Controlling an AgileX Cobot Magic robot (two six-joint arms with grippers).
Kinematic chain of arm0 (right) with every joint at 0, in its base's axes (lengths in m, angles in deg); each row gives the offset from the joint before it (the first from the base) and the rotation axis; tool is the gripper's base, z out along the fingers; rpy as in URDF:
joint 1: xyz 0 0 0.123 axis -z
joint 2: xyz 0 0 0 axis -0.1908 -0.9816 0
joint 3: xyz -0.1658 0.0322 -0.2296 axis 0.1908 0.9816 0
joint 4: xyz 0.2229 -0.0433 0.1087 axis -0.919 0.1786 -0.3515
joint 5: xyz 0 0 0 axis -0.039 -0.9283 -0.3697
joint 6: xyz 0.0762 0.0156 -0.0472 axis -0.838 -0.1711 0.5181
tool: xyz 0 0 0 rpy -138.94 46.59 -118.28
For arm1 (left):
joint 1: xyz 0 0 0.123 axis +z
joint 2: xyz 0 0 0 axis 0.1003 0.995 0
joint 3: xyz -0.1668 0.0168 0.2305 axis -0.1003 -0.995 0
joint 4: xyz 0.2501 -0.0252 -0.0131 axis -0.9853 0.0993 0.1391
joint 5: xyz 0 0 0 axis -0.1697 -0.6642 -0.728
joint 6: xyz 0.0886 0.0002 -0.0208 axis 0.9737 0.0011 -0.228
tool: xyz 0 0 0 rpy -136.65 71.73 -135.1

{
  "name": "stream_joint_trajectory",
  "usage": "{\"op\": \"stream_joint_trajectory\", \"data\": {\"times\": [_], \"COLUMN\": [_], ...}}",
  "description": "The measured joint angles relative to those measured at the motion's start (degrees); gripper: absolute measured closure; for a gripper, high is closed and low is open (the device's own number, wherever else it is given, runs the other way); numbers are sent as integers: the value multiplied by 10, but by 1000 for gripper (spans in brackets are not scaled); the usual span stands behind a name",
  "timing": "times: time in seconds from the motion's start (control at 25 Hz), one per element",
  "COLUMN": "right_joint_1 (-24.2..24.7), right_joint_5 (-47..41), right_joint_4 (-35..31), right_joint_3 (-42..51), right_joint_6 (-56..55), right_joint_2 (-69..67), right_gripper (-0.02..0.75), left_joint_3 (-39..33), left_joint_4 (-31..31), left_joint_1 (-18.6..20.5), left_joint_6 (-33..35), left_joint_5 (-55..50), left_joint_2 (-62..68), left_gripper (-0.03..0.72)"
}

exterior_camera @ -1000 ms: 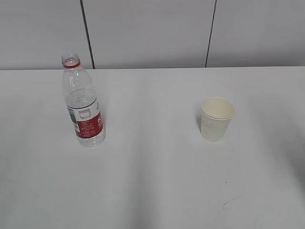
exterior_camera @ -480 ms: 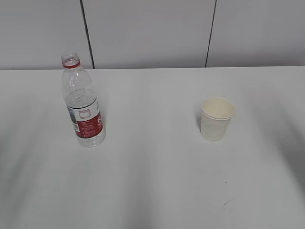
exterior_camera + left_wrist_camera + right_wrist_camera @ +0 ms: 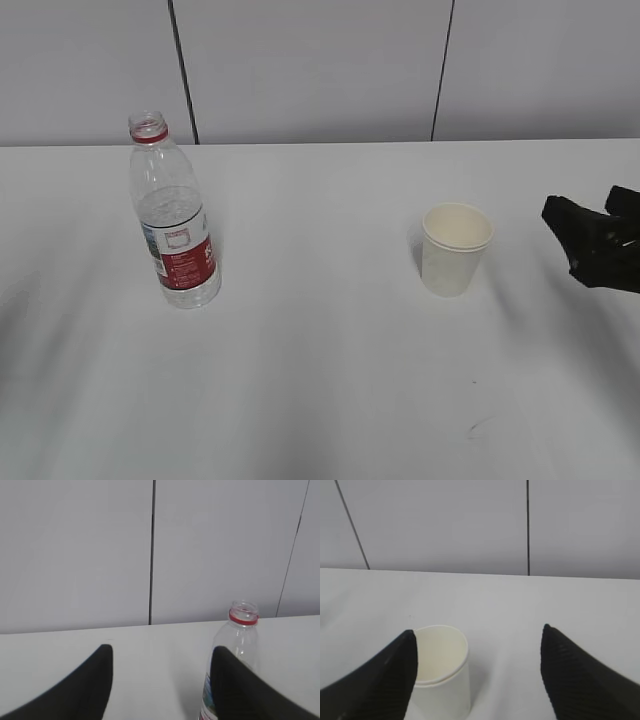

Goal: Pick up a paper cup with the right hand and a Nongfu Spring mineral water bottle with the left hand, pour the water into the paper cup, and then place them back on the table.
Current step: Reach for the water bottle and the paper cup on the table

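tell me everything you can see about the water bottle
The Nongfu Spring mineral water bottle is tall, clear plastic, with a red neck ring, no cap, and a red-and-white label around its lower part. It stands upright on the white table, left of the paper cup and well apart from it. Nothing grips it; in the left wrist view it sits partly behind one finger of the open left hand.

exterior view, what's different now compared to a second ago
The right gripper has come into the exterior view from the right edge, jaws open, heading toward the paper cup but not touching it. Nothing has been grasped. The cup and the Nongfu Spring bottle stand upright on the table where they were. The left gripper is open and does not show in the exterior view.
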Motion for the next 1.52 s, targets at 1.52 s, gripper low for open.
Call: {"op": "stream_joint_trajectory", "data": {"times": [1.52], "right_joint_1": [0], "right_joint_5": [53], "right_joint_4": [119], "right_joint_3": [-39], "right_joint_6": [0], "right_joint_2": [-171], "right_gripper": [94], "left_joint_3": [0], "left_joint_4": [-1], "left_joint_1": [0], "left_joint_6": [0], "left_joint_5": [-2], "left_joint_2": [8], "left_gripper": [312]}}
